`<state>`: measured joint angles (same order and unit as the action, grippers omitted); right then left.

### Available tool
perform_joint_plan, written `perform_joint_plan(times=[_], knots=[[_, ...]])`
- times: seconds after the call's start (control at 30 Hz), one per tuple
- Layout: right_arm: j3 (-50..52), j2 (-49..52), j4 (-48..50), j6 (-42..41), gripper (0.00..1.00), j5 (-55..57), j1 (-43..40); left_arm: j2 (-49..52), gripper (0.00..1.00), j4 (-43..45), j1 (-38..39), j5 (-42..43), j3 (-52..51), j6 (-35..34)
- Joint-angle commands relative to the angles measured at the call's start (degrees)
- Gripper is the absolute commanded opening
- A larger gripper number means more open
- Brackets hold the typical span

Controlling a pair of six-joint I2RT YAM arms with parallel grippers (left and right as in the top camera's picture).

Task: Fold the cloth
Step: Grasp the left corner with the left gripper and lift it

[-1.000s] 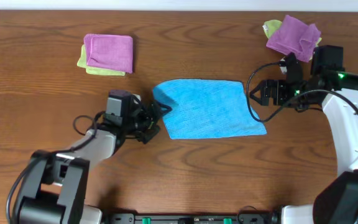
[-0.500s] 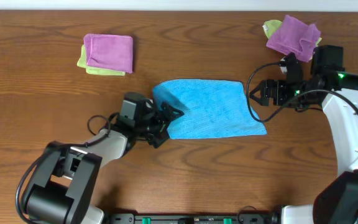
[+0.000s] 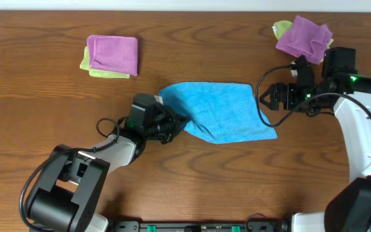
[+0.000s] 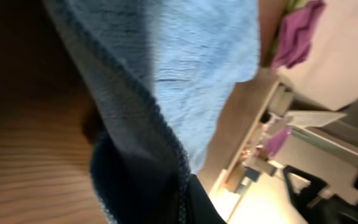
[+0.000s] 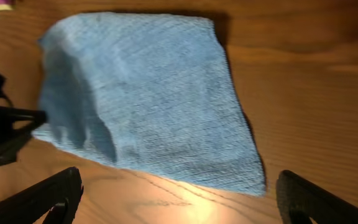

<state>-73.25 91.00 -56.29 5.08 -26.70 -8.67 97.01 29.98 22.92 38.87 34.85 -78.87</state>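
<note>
The blue cloth [image 3: 221,116] lies on the counter [image 3: 44,129] at the middle of the overhead frame. Most of it is flat, but its lower-left corner is raised and turned in toward the centre. The left fingers [image 3: 178,122] sit at that corner. The wrist view shows cloth [image 4: 185,74] draped close over the lens, so I judge them clamped on it from the way the fabric hangs off them. The right fingers [image 3: 267,98] are spread wide apart and hold nothing, just off the cloth's right edge.

It looks like light, soft terry. It will sag and crease wherever it is unsupported, and it should drag on the wood rather than slide freely. A pinch at a corner or along the hemmed edge should hold best, since a grip in the middle would only bunch it. The free lower-right corner looks like the natural second hold.

A folded pile [image 3: 111,56] sits at upper left and a looser heap [image 3: 303,35] at upper right.
</note>
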Motion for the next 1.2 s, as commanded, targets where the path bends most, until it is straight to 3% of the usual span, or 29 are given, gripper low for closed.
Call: perform_joint_plan(times=[0.0,0.33,0.67,1.03,1.17], knots=[[1.77,-0.63,0.04,0.76,0.99,1.88,0.48,0.37,0.06,2.10,-0.81,2.78,0.61,-3.67],[8.72,-0.63,1.77,0.50,0.99,2.49,0.48,0.37,0.06,1.40,-8.66,12.26,1.18,-3.93],[10.56,-0.61,2.95,-0.68,0.99,1.97,0.50,0.37,0.06,0.61,-11.87,9.79,6.60,-5.38],[10.56,-0.61,2.97,-1.40,0.99,0.72,0.50,0.39,0.31,-6.88,-12.11,-3.54,11.04,0.79],[10.56,-0.61,2.95,-1.86,0.99,0.70,0.50,0.39,0.39,-6.88,-11.91,-4.37,11.08,2.27]])
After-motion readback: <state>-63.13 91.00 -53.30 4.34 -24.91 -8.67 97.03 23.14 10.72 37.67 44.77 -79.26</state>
